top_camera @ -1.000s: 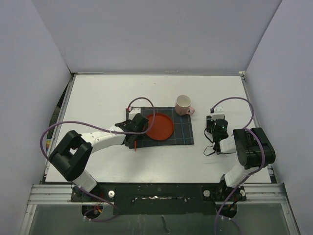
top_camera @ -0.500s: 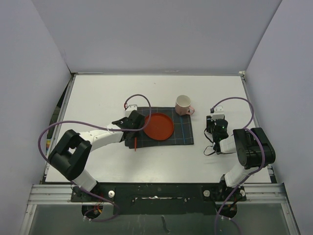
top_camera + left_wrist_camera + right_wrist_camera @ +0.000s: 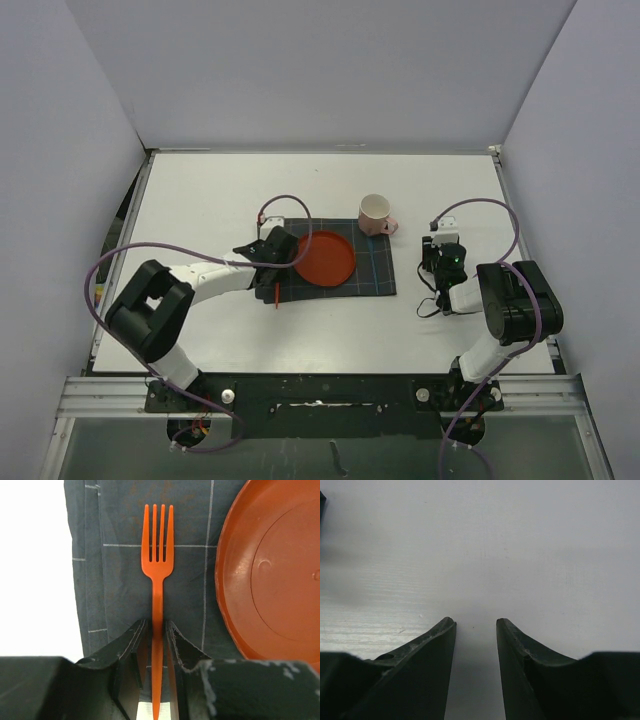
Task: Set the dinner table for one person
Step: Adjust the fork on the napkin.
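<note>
An orange fork [image 3: 157, 565] lies along the left part of the dark grid-lined mat [image 3: 120, 570], tines pointing away. My left gripper [image 3: 156, 625] is shut on the fork's handle, low over the mat; in the top view it [image 3: 278, 265] sits at the mat's left edge, and the handle end [image 3: 277, 297] sticks out over the white dinner table [image 3: 200, 200]. An orange plate [image 3: 322, 258] rests on the mat, right of the fork [image 3: 280, 575]. A pink mug [image 3: 375, 212] stands at the mat's far right corner. My right gripper [image 3: 476, 622] is open and empty above bare tabletop.
The right gripper [image 3: 441, 250] rests to the right of the mat [image 3: 375, 275]. Purple cables loop over both arms. Metal rails edge the table, and grey walls close it in on three sides.
My left gripper shifted a little to the left and farther along the mat's left edge. The right arm has not moved.
</note>
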Robot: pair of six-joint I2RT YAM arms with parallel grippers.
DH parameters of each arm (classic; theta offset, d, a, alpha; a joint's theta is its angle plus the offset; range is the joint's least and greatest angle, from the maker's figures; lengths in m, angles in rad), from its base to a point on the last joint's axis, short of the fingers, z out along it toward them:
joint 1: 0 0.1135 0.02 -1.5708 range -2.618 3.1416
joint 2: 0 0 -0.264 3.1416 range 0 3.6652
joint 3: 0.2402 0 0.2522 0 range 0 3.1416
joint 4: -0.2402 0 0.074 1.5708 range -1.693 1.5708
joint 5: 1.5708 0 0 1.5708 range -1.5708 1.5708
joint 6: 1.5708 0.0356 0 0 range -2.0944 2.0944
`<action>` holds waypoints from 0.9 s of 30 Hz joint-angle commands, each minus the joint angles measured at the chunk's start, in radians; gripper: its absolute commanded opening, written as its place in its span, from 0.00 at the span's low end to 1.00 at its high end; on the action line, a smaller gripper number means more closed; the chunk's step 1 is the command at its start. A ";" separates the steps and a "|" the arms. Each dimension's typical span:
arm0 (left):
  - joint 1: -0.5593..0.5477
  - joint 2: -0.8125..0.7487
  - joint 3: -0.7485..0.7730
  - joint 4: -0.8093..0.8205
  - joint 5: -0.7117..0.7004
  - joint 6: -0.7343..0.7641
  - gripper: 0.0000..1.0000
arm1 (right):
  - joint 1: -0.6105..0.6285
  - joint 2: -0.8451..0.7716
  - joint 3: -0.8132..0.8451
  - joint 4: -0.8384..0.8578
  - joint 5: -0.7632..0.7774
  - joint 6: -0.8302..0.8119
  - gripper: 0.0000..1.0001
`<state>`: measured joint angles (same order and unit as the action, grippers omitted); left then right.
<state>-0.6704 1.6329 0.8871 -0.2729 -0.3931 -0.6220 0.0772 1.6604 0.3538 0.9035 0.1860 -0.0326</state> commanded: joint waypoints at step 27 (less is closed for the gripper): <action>0.037 0.020 0.102 0.021 -0.026 0.042 0.08 | -0.014 -0.034 0.019 0.051 -0.014 0.009 0.39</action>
<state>-0.6579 1.6741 0.9600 -0.2684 -0.3904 -0.5896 0.0715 1.6604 0.3534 0.9035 0.1783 -0.0322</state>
